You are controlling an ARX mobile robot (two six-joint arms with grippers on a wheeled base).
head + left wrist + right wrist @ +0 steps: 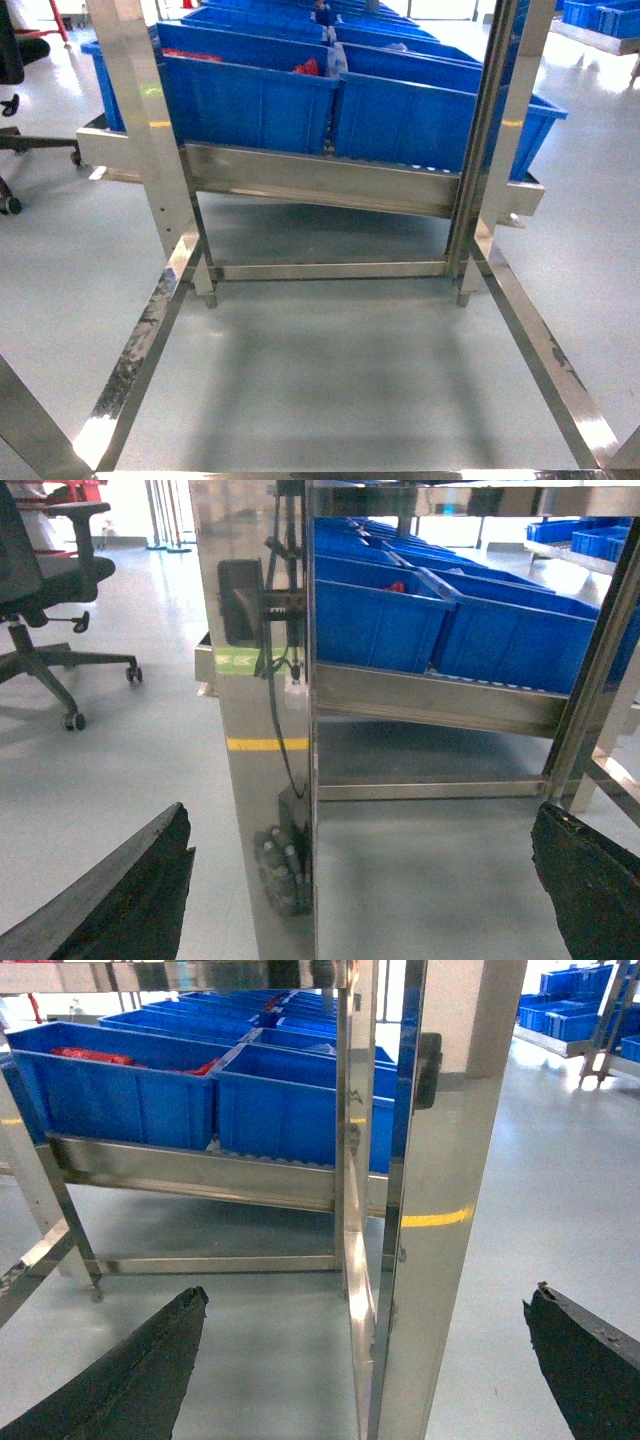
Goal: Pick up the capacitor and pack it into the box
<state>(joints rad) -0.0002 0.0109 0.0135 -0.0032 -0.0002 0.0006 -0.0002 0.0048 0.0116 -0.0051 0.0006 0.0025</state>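
Neither the capacitor nor the box shows in any view. In the left wrist view my left gripper (362, 825) is open, its two dark fingers (140, 895) spread wide at the lower corners with nothing between them. A steel post (262, 730) stands straight ahead of it. My right gripper (370, 1295) is likewise open and empty in the right wrist view, dark fingers (585, 1355) far apart, facing another steel post (440, 1190). Neither gripper appears in the head view.
A stainless rack (320, 180) carries rows of large blue bins (255, 95), some holding red items (305, 67). Low steel rails (140, 350) frame the grey floor in front. An office chair (45, 590) stands at the left. More blue bins (575, 1005) sit far right.
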